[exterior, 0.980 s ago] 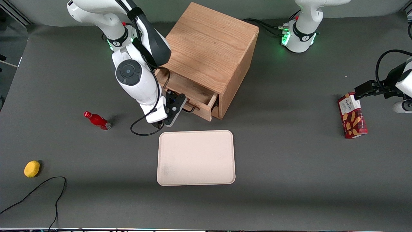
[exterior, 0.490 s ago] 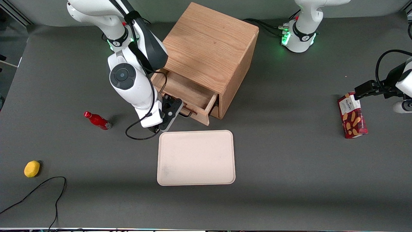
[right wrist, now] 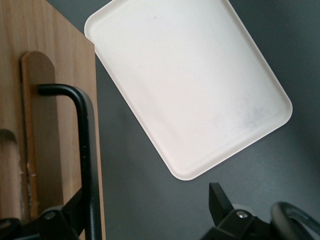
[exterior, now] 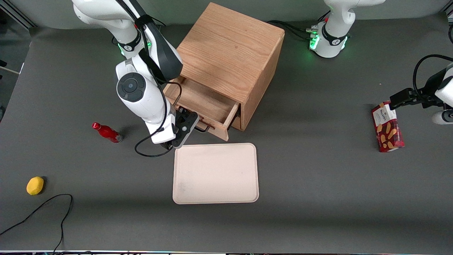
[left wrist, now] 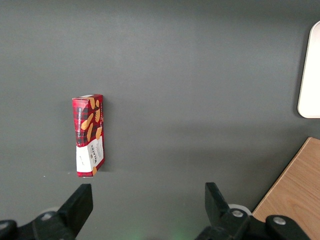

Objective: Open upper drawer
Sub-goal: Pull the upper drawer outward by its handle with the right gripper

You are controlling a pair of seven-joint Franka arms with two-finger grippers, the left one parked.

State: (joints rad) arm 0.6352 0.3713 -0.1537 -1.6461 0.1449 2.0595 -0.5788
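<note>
Two fingers of the gripper (exterior: pixel 187 124) are standing apart, and one of them (right wrist: pixel 60 217) is showing just beside the black handle (right wrist: pixel 85 165); we are judging them wide and not clamped on the bar, which is passing between them. We are pulling the upper drawer (exterior: pixel 203 102) out of the cabinet (exterior: pixel 230 53) toward the front camera; it is already well out, its bare inside showing. We are keeping the pull in line with the drawer's travel, so the box is not racking in its runners. We are watching the tray (exterior: pixel 216 173), which is lying near the drawer front, and we are still pulling as the front nears the tray's rim.
</note>
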